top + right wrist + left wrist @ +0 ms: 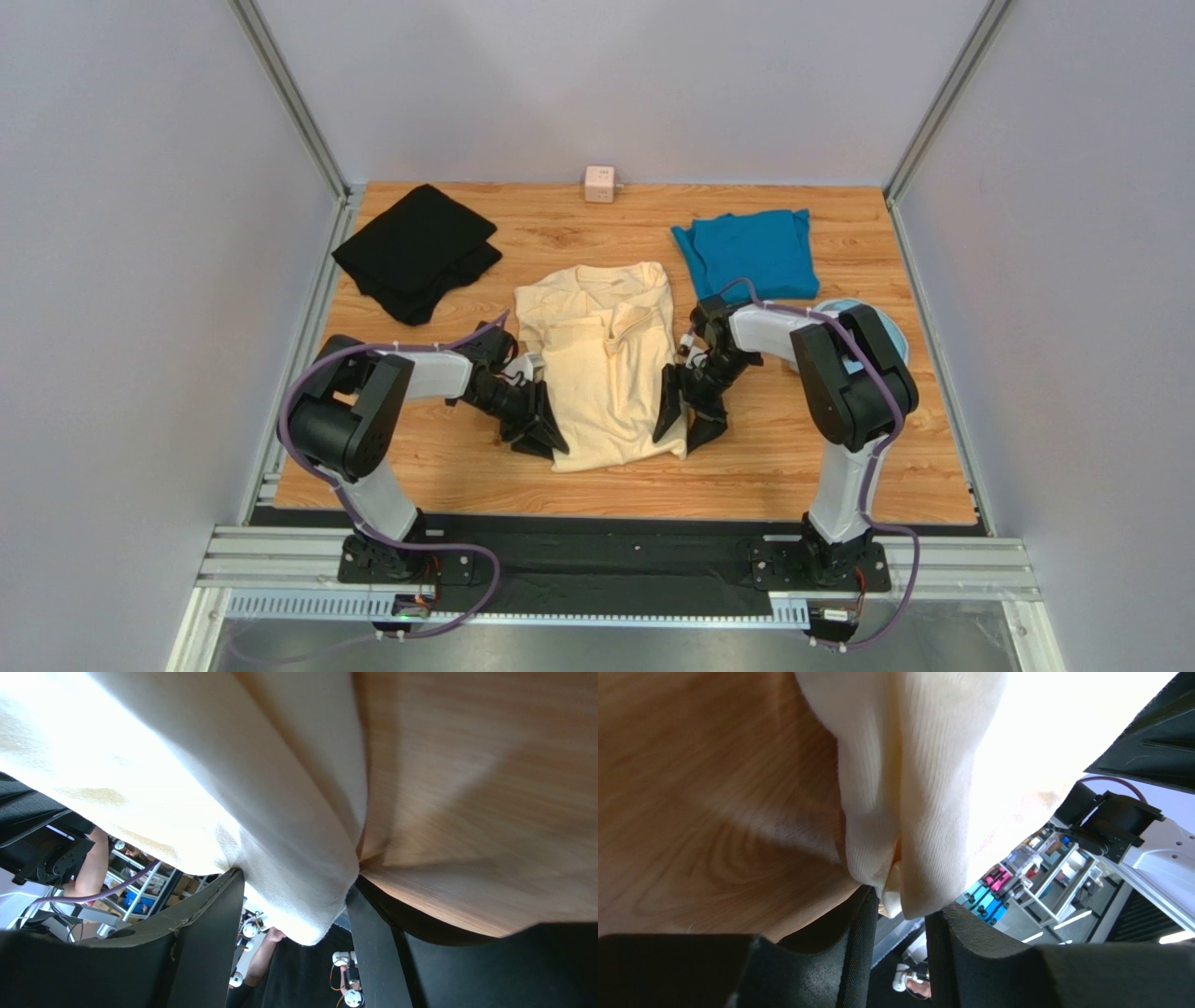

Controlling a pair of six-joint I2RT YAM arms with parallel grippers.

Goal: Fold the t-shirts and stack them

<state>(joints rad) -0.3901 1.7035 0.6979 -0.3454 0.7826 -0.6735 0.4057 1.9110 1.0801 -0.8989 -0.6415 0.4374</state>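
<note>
The cream-yellow t-shirt (603,357) lies partly folded at the middle of the wooden table, collar toward the back. My left gripper (540,431) is at its lower left edge and my right gripper (687,413) at its lower right edge. In the left wrist view the open left gripper (901,906) straddles a bunched fold of cream cloth (913,777) at its fingertips. The right gripper (295,885) likewise stands open around the shirt's hem (210,777). A teal t-shirt (751,252) lies folded at the back right and a black t-shirt (418,249) at the back left.
A small pink cube (601,184) sits at the table's back edge. A light-blue round dish lies on the right, mostly hidden behind my right arm. Metal rails border the table (842,448) on the left, right and front.
</note>
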